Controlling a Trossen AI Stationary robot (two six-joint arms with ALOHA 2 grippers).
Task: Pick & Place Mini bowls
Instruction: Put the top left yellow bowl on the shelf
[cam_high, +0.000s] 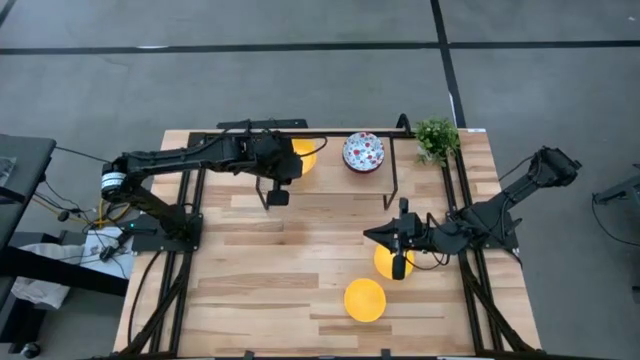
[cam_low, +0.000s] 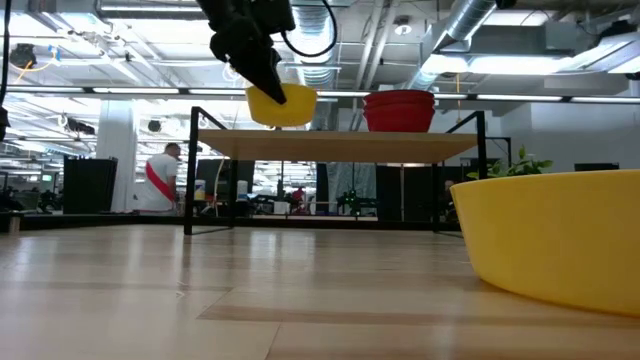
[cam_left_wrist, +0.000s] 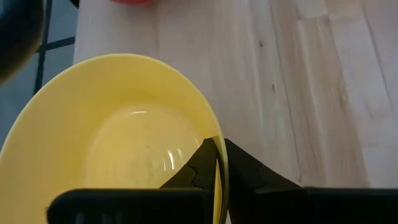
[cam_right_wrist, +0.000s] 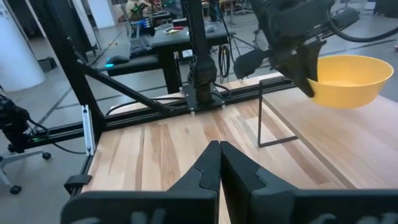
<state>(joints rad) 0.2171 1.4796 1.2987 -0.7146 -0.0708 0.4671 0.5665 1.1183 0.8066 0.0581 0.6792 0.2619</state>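
Ceiling strip lights (cam_low: 120, 12) are burning bright in the low view, washing the hall in even, cool light. The table (cam_high: 250, 300) is lying evenly lit, with arms casting only soft, faint shadows. A near yellow bowl (cam_low: 560, 235) is looming out of focus at the low view's edge. A glossy highlight is glinting inside the held bowl (cam_left_wrist: 124, 143). The wrist views are bending lines slightly at the edges.

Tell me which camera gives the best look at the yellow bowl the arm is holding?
The left wrist view: the held bowl fills it, its rim pinched by the left gripper. The low view and right wrist view show its side; overhead the arm mostly hides it.
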